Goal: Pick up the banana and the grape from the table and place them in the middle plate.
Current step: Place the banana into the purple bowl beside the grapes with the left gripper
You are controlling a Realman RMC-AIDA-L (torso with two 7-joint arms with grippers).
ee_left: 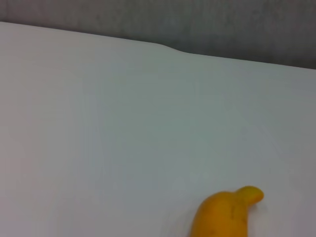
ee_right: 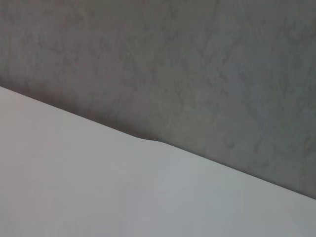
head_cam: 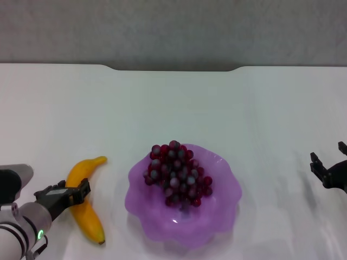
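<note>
Just banana [head_cam: 87, 203] between left fingers [head_cam: 81, 190]

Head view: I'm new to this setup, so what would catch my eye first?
The grape bunch piled dark red in the purple middle plate at the table's near centre. Left of the plate lies the yellow banana, with the left gripper at its middle. The right gripper sits at the far right edge.
</note>
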